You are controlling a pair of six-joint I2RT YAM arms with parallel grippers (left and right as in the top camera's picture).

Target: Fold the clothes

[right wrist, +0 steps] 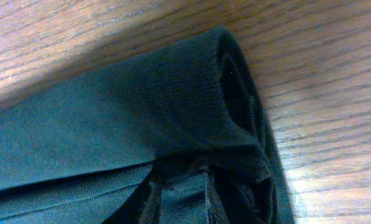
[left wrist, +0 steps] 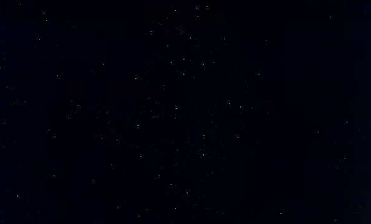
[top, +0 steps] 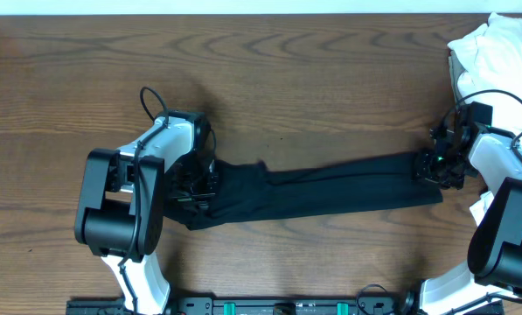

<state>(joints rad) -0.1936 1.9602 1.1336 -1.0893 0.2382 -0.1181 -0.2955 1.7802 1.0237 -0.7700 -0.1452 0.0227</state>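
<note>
The clothes [top: 330, 188], a black T-shirt, lie as a long narrow band across the wooden table [top: 287, 79]. My left gripper [top: 201, 182] sits over the band's bunched left end. The left wrist view is wholly dark, filled by the black fabric [left wrist: 185, 112], so its fingers are hidden. My right gripper [top: 428, 166] is at the band's right end. In the right wrist view the folded fabric edge [right wrist: 141, 106] gathers into pleats that converge at the bottom middle, where the jaws stand part open over it; the dark fingertips show.
A heap of white garments [top: 497, 48] lies at the back right corner, just behind the right arm. More white cloth [top: 482, 206] shows beside the right arm's base. Bare wood lies behind the band.
</note>
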